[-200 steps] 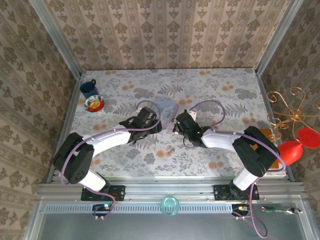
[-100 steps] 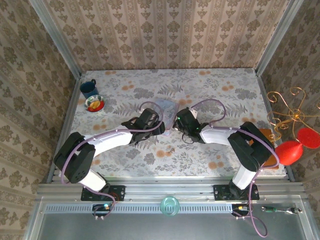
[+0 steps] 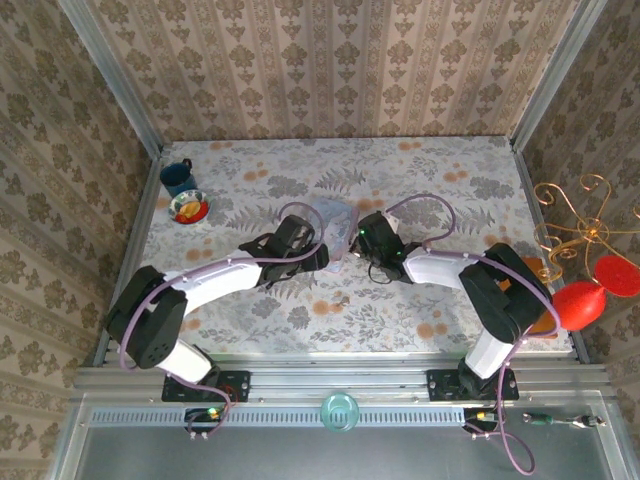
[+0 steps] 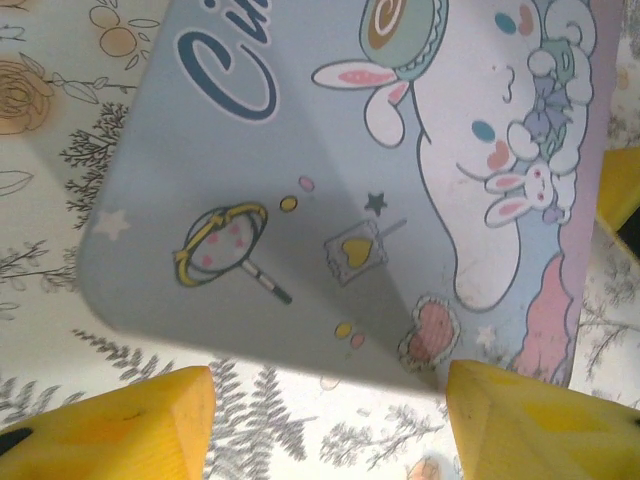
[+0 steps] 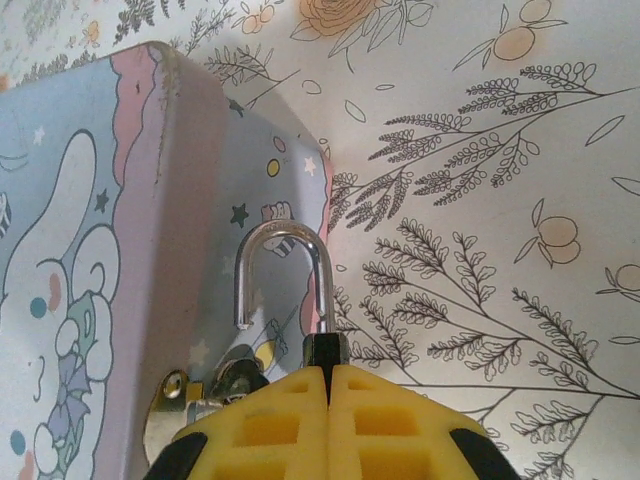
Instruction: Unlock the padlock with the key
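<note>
Padlock (image 5: 326, 345) pinched in clenched right jaws — long axis straight out, shackle leading, beside tin (image 5: 60, 200), left jaws spread

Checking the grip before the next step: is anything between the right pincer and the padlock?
Nothing visible stands between them. The right pincer is shut on the black body of the padlock, with no other object in between. The shackle stands up above the fingertips, close beside the side wall of the tin.

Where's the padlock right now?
In the right wrist view, the padlock is pinched in the shut right tool, its shackle rising against the side of the pale blue tin.
</note>
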Controlling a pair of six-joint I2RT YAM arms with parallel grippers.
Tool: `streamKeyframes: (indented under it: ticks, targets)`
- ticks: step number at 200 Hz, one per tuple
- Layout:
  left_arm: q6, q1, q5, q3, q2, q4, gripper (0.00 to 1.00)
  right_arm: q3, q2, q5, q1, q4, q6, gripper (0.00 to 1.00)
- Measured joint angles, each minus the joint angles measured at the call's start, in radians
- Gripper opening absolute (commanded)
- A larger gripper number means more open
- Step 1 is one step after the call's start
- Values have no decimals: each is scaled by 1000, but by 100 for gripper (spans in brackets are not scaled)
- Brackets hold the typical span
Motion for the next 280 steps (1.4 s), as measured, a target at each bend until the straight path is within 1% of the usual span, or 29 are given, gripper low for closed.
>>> streamKeyframes:
  ticks: [20,36,61,92,119,131,151,170,187,208,220,275,280]
  targets:
    - [42,22,9,-5,-47,-27,65,-1,-35,-8,0,-19,-51,0]
    - [67,73,17,-41,-106,-13,66,-8,-61,-19,0,-27,-90,0]
    - [105,167,37,-159,-220,28,67,-35,-95,-40,0,-56,-135,0]
    - [161,223,41,-287,-391,42,70,-80,-141,-70,0,-111,-176,0]
    - [207,282,37,-366,-573,54,74,-99,-177,-112,0,-158,-204,0]
    - [225,321,37,-398,-655,56,76,-100,-190,-127,0,-177,-217,0]
    - [249,393,34,-449,-772,56,84,-104,-214,-163,0,-205,-227,0]
    - [269,460,39,-493,-853,55,86,-117,-240,-196,0,-229,-227,0]
    - [276,501,43,-515,-887,56,86,-133,-258,-218,0,-246,-226,0]
    - [277,527,50,-540,-904,62,87,-150,-285,-226,0,-277,-227,0]
    - [280,534,57,-554,-905,65,89,-153,-291,-227,0,-288,-227,0]
    - [284,552,72,-597,-905,87,91,-184,-291,-233,0,-309,-224,0]
    - [284,552,73,-597,-905,88,91,-185,-291,-236,1,-312,-223,4]
